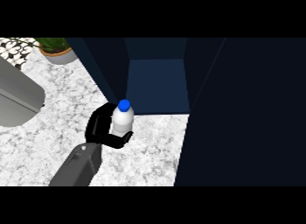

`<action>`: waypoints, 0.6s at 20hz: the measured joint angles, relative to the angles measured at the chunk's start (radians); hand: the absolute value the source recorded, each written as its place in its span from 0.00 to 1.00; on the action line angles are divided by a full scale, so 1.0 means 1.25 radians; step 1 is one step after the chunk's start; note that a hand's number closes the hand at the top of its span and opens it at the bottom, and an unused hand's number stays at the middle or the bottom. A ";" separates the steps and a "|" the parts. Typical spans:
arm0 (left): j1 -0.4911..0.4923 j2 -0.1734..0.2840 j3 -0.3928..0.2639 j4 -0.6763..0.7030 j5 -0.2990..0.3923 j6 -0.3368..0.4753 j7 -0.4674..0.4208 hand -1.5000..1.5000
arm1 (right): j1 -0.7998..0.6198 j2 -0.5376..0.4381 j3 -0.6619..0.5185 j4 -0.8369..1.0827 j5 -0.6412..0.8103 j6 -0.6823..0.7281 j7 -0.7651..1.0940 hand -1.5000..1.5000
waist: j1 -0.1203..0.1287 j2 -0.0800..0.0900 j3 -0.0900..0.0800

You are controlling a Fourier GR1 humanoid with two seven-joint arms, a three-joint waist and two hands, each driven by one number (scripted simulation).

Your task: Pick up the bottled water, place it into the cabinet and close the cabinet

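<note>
Bottled water [123,119] sits inside the curl of one black hand [102,129], fingers wrapped round its white body from the left and below. Which hand this is cannot be told for sure, though its grey forearm enters from the lower edge, left of centre. The bottle stands roughly upright, long axis vertical, its blue cap [124,105] toward the open dark-blue cabinet [157,85] just beyond it. It is held over the speckled white table [26,144], near the cabinet's front edge. A potted plant [56,49] stands at the table's far left corner.
</note>
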 measured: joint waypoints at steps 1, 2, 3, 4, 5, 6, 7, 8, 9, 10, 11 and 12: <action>0.004 0.002 -0.017 -0.005 0.021 0.011 0.000 1.00 | 0.009 0.000 -0.012 -0.001 -0.005 0.011 -0.006 0.00 | -0.002 -0.001 0.000; 0.005 0.004 -0.029 -0.010 0.039 0.019 0.011 1.00 | 0.009 -0.001 -0.033 0.003 -0.016 0.020 -0.011 0.00 | -0.002 0.000 0.000; 0.006 0.007 -0.041 -0.015 0.061 0.032 0.019 1.00 | 0.008 0.000 -0.046 0.007 -0.023 0.027 -0.014 0.00 | -0.001 0.000 0.000; 0.009 0.009 -0.056 -0.021 0.082 0.041 0.025 1.00 | 0.014 0.007 -0.052 0.011 -0.027 0.033 -0.024 0.00 | -0.001 0.000 0.001; 0.009 0.013 -0.065 -0.024 0.102 0.050 0.037 1.00 | 0.017 0.009 -0.061 0.015 -0.033 0.042 -0.030 0.00 | -0.002 0.000 0.001; 0.015 0.015 -0.080 -0.034 0.119 0.061 0.042 1.00 | 0.012 0.009 -0.077 0.022 -0.045 0.048 -0.032 0.00 | -0.002 -0.001 0.001; 0.016 0.017 -0.092 -0.040 0.136 0.075 0.050 1.00 | 0.011 0.014 -0.081 0.026 -0.051 0.051 -0.033 0.00 | -0.002 0.000 0.001; 0.017 0.020 -0.098 -0.045 0.149 0.087 0.061 1.00 | 0.012 0.012 -0.093 0.028 -0.058 0.059 -0.033 0.00 | -0.003 -0.001 0.002; 0.021 0.021 -0.107 -0.055 0.161 0.101 0.071 1.00 | 0.015 0.015 -0.103 0.034 -0.067 0.067 -0.038 0.00 | -0.003 -0.002 0.002; 0.026 0.024 -0.121 -0.062 0.175 0.112 0.071 1.00 | 0.008 0.016 -0.115 0.046 -0.076 0.072 -0.043 0.00 | -0.004 -0.001 0.002; 0.030 0.028 -0.132 -0.069 0.189 0.123 0.072 1.00 | 0.008 0.018 -0.120 0.050 -0.081 0.078 -0.046 0.00 | -0.007 -0.001 0.002; 0.031 0.030 -0.140 -0.073 0.198 0.134 0.070 1.00 | 0.008 0.018 -0.127 0.055 -0.088 0.086 -0.049 0.00 | -0.009 -0.001 0.003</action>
